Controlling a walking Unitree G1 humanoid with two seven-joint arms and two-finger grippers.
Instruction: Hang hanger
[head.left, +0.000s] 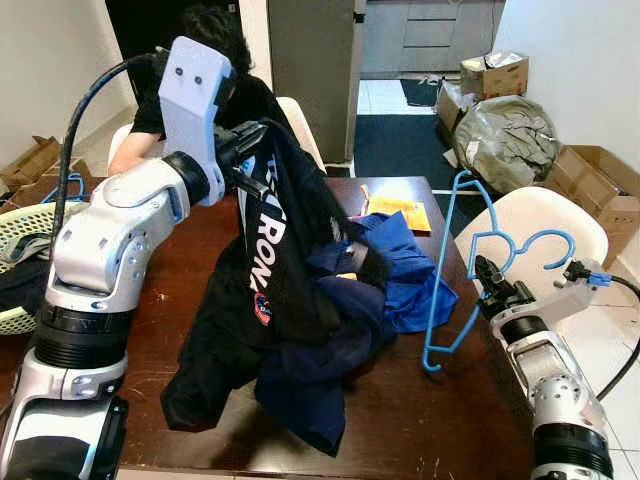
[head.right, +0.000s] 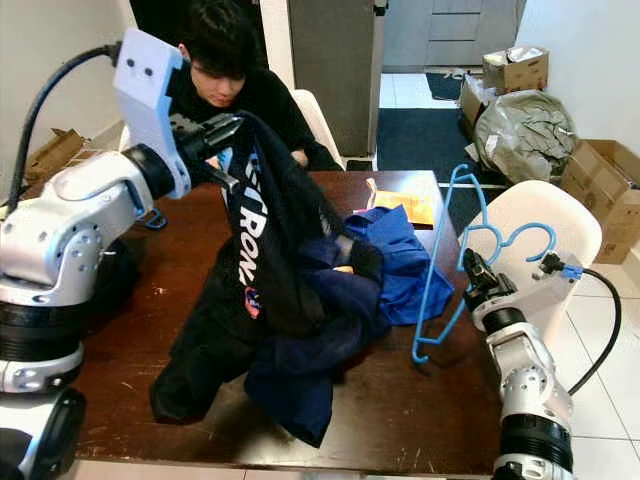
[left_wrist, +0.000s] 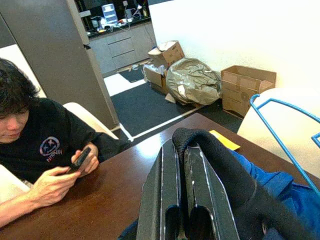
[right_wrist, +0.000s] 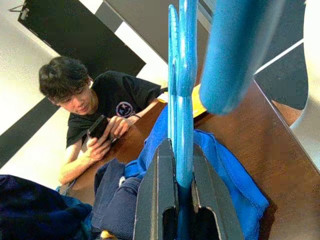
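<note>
Left claw (head.left: 243, 150) grips the black printed mesh jersey (head.left: 285, 250), lifted above the brown wooden surface (head.left: 420, 410); right claw (head.left: 484, 277) clamps the blue wire hanger (head.left: 455, 270) beside it. Threading looks not yet begun.

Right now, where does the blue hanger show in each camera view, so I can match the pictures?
Left eye view: blue hanger stands upright at right, held by the right gripper.
Right eye view: right of centre, beside the blue garment.
Left wrist view: a thin blue wire at the right edge.
Right wrist view: rising between the fingers.
Shared landmark: the brown table.
</note>
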